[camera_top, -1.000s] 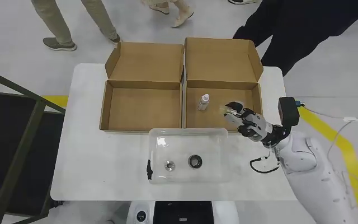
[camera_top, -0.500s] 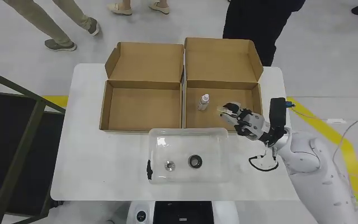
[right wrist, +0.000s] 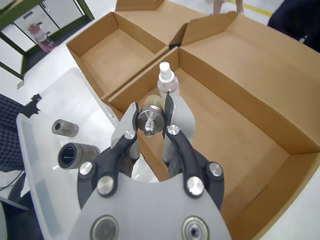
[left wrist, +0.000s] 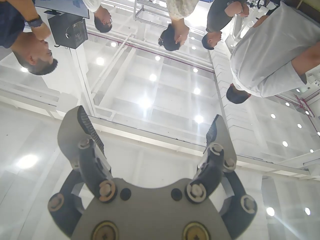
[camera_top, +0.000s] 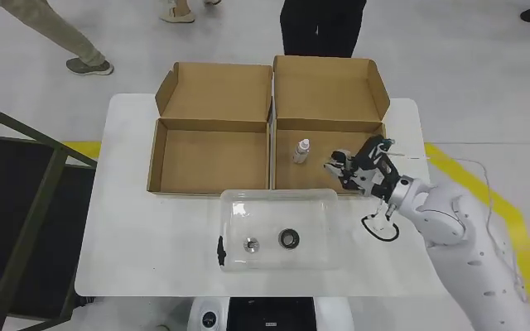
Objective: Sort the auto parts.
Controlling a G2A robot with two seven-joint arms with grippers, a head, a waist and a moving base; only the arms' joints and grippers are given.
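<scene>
Above the right-hand cardboard box (camera_top: 358, 142) (right wrist: 237, 116), near the wall that faces the robot, the right gripper (camera_top: 343, 162) (right wrist: 151, 102) hangs with its jaws clamped on a short metal part with a threaded stub (camera_top: 338, 156) (right wrist: 149, 121). The stub points back toward the wrist. The part is held clear of the box floor. Inside the same box a small clear spray bottle (camera_top: 301, 150) (right wrist: 167, 81) stands upright close to the wall shared with the left-hand box (camera_top: 214, 160) (right wrist: 117, 51), near the held part but not touching it. The two boxes sit side by side on the white table (camera_top: 132, 232) with their lids folded back. In front of them, closer to the robot, lies a clear plastic tray (camera_top: 319, 248) (right wrist: 32, 151) that holds two more metal parts set a little apart: a small grey sleeve (camera_top: 251, 244) (right wrist: 65, 127) and a larger dark-bored cylinder (camera_top: 288, 238) (right wrist: 75, 154), both standing on end. The left gripper (left wrist: 148, 116) points up at the ceiling lights, its jaws spread wide with nothing between them.
</scene>
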